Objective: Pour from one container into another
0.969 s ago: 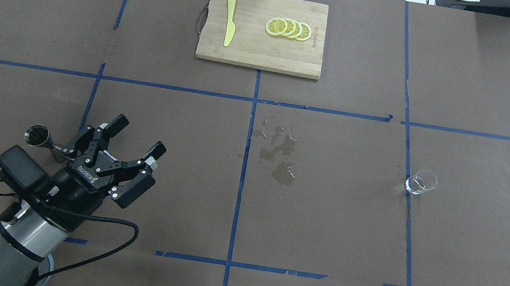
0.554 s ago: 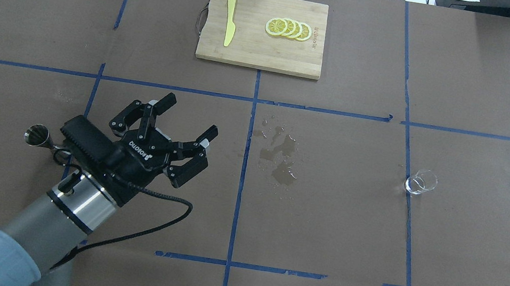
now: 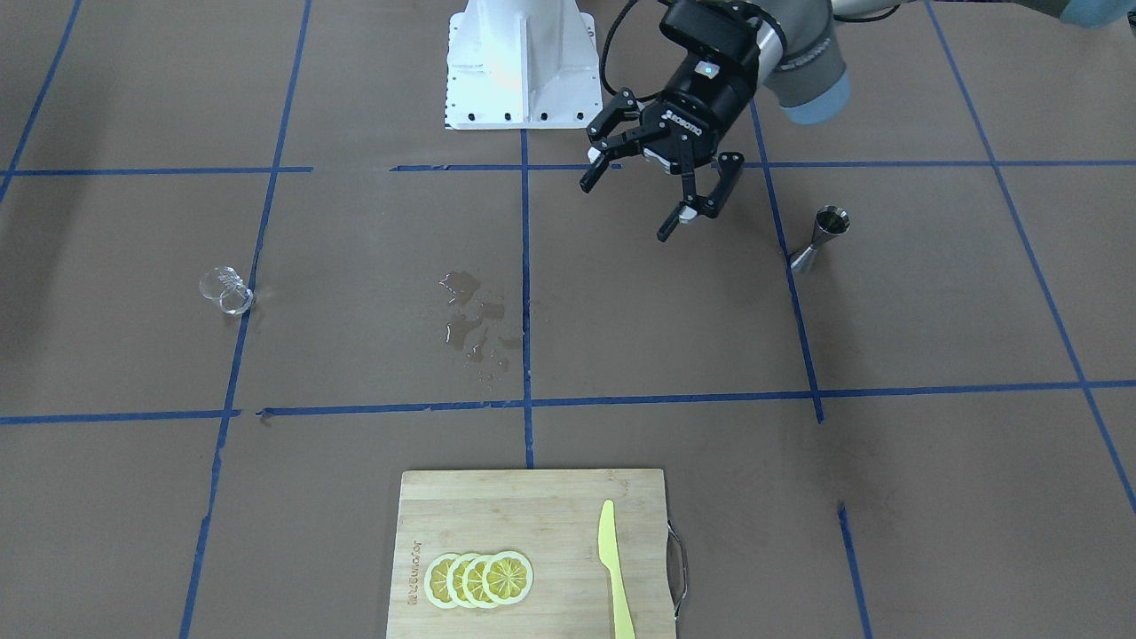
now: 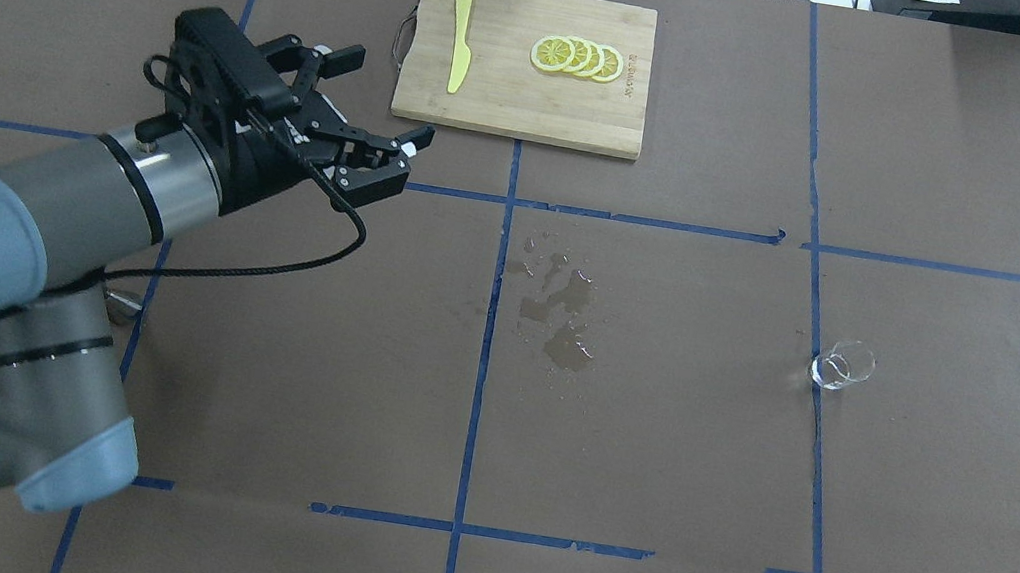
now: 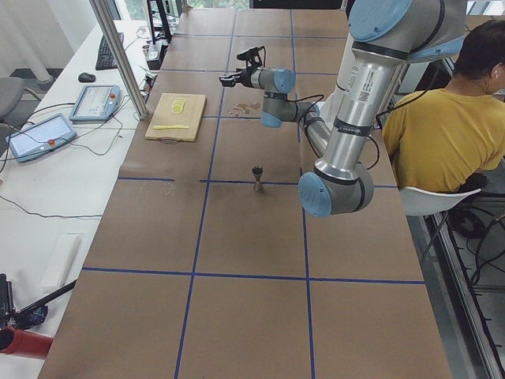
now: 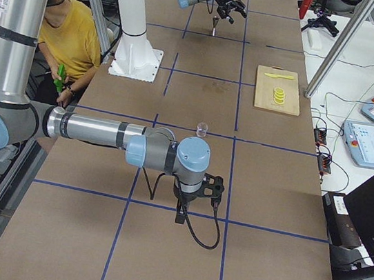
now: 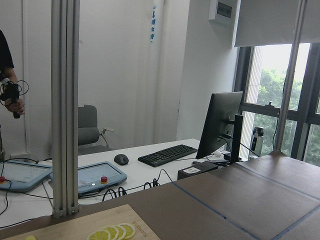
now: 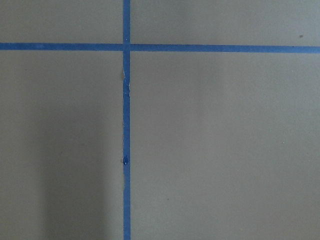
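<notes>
Left gripper (image 4: 389,93): fingers spread, empty, upper left of overhead view; glass cup (image 4: 842,365) mid-right; right gripper (image 6: 201,189): open, empty.

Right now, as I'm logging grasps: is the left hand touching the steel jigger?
Apart. The front-facing view shows the open left hand in the air, with bare table between it and the standing steel jigger.

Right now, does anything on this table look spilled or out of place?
Yes: a puddle with scattered droplets lies on the brown table cover near the middle, between the steel jigger and the small glass cup. Liquid belongs in a container, so it looks spilled.
</notes>
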